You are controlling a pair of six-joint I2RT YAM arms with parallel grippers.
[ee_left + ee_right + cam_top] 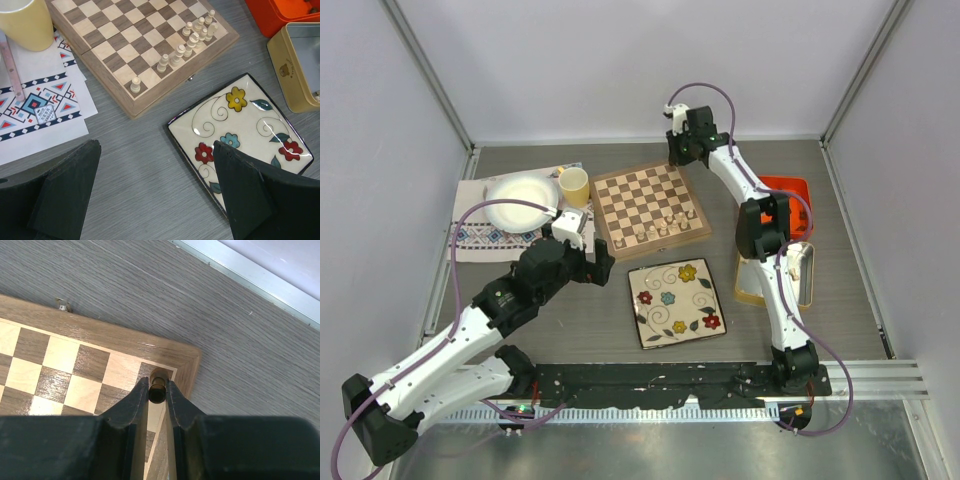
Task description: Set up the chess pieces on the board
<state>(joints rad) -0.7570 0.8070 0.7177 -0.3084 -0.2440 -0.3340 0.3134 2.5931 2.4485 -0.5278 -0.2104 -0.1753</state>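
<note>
Gripping a dark brown chess piece (pixel 158 386) between the two fingers of my right claw (pixel 157 392), I hang over the far right corner of the board (pixel 115 337). The coming move turns on one thing: the corner square lies straight below the piece, so the way to go is down and nowhere else. The piece stands upright in the grip, its long axis running along my fingers toward the wood. I see it end-on, so I cannot tell which kind it is, nor whether its foot touches the square yet. Two edges of the tan border meet just beyond my fingertips, with bare counter (pixel 240 340) past them, so an outward drift would set the piece on the rim or off it. Inward, the neighbouring squares I can see carry nothing, which gives my fingers room to part. The pale pieces (pixel 192 40) stand along the opposite, near edge, well apart from me. My left claw (pixel 156 150) hangs spread wide and holding nothing above the counter, between the board's near corner and the floral plate (pixel 250 125). It is nearer the pale side, so I judge this far corner is the right arm's to reach.
</note>
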